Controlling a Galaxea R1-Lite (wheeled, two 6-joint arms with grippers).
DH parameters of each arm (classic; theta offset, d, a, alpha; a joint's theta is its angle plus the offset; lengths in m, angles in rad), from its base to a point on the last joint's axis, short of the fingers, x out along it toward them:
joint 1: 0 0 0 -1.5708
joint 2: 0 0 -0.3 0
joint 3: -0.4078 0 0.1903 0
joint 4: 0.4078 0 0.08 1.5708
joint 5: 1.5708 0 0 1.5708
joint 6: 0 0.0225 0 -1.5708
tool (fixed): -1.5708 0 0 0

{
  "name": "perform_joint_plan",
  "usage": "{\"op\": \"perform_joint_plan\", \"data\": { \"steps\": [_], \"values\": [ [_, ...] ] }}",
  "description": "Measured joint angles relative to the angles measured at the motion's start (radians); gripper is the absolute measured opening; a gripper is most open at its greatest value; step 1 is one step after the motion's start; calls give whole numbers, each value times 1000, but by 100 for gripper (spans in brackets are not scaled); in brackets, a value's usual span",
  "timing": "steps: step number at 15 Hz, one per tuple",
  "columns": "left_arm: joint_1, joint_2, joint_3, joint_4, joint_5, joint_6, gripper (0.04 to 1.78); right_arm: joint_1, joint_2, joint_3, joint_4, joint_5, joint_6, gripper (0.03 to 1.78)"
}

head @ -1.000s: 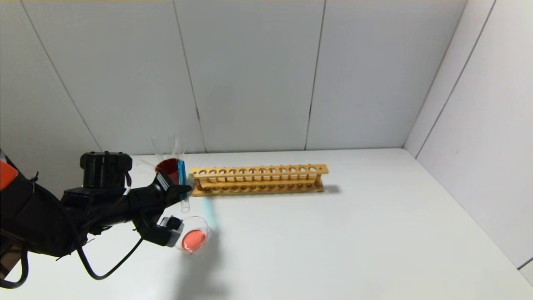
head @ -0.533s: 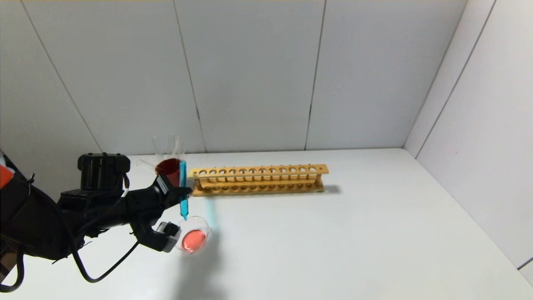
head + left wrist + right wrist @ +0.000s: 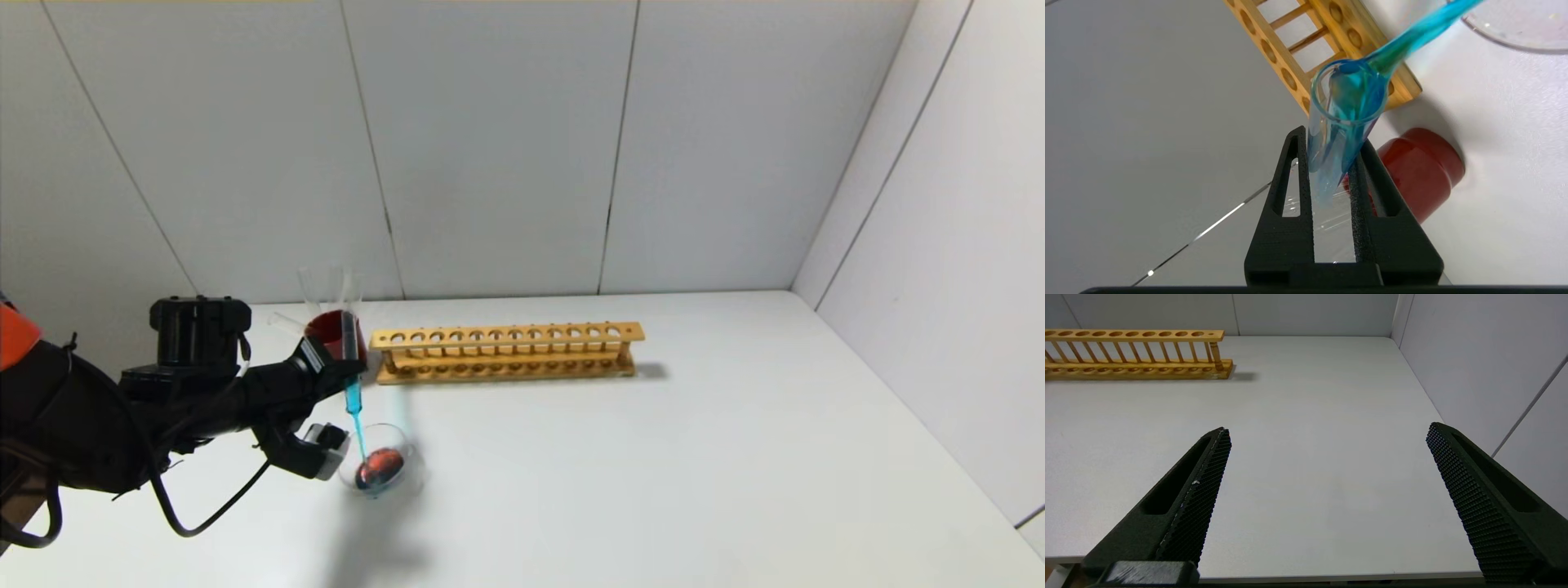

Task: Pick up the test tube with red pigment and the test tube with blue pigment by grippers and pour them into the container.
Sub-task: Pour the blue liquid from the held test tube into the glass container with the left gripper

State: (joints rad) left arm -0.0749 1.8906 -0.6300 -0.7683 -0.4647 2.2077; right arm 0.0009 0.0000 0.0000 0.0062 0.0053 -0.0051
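Pour of the blue tube underway. Left gripper (image 3: 347,369) has its jaws clamped on the test tube with blue pigment (image 3: 352,359), held upended above the container (image 3: 380,469), mouth pointing down. A thin teal stream runs from the tube mouth into the dish; in the left wrist view the same tube (image 3: 1345,122) sits pinched between the two black fingers with liquid leaving its lip.

The container sits on the desk (image 3: 653,457), near the left front, just in front of the wooden rack (image 3: 506,353). Its contents look red-orange with dark blue mixing in, so the red pour reads as already done; the blue one is partway, with some teal left in the tube.

No tube with red liquid is clearly visible. Clear tubes stand in the red cup (image 3: 331,327) behind the gripper; can't tell if the emptied red one is among them.

Right gripper (image 3: 1327,457) hangs idle over the right side of the desk, jaws spread wide, holding nothing.

Left, by my read: drain the blue tube, then put it away.
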Motion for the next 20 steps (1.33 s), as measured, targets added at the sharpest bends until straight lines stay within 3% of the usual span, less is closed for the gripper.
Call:
{"op": "perform_joint_plan", "data": {
  "steps": [20],
  "values": [
    [1,0,-58,-2,-25,134,31,0,0,0,0,0,0,175]
  ]
}}
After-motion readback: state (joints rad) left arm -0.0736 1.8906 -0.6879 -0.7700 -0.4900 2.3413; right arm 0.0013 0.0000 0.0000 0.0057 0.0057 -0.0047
